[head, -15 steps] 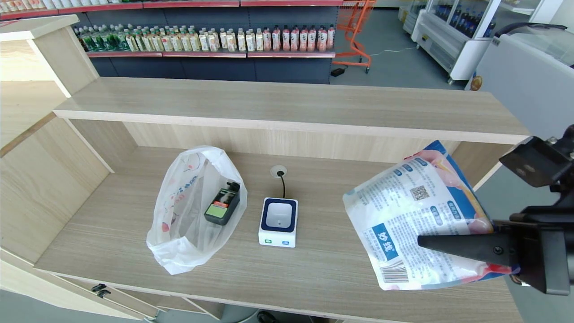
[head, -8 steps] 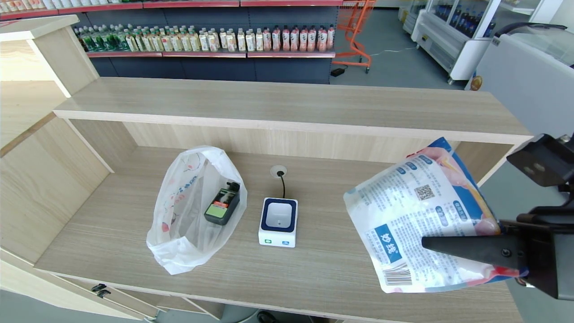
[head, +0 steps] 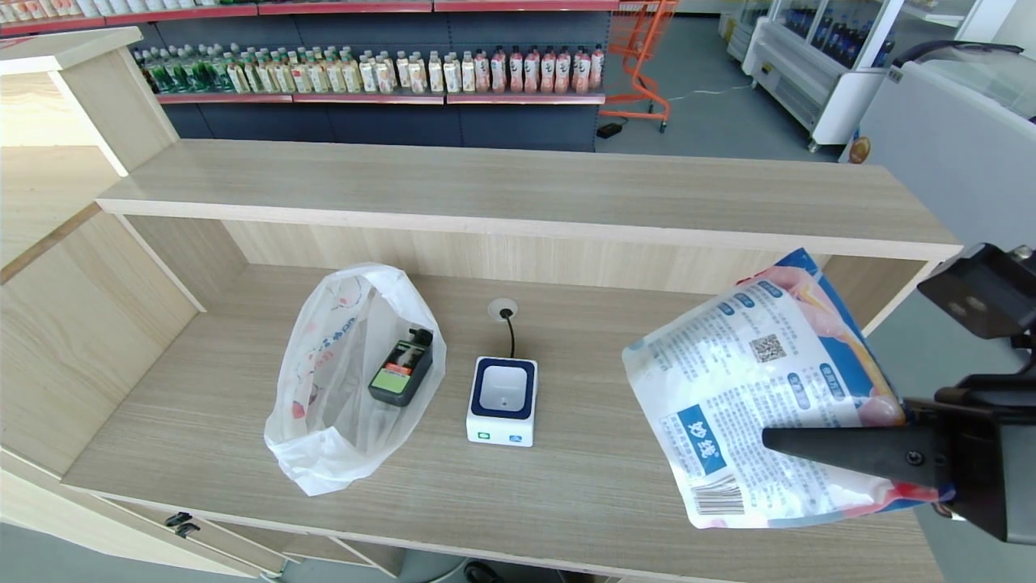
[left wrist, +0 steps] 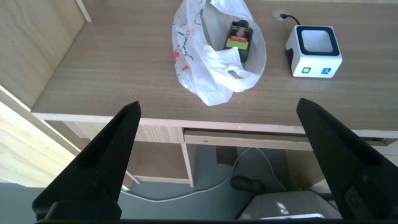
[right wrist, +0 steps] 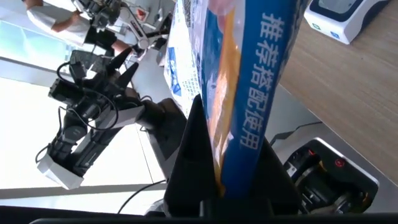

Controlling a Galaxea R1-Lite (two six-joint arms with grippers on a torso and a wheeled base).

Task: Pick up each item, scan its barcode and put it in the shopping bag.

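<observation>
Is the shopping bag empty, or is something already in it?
Not empty: a dark bottle with a green label lies inside the shopping bag, its mouth open.

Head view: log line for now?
right gripper: shut on blue-white pouch, aloft right of white box scanner | left gripper: open | white plastic shopping bag: holds dark bottle

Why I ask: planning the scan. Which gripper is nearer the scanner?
Right, likely. The right gripper holds the pouch over the counter's right end, right of the scanner. The left gripper hangs open off the counter's front edge, farther back.
</observation>
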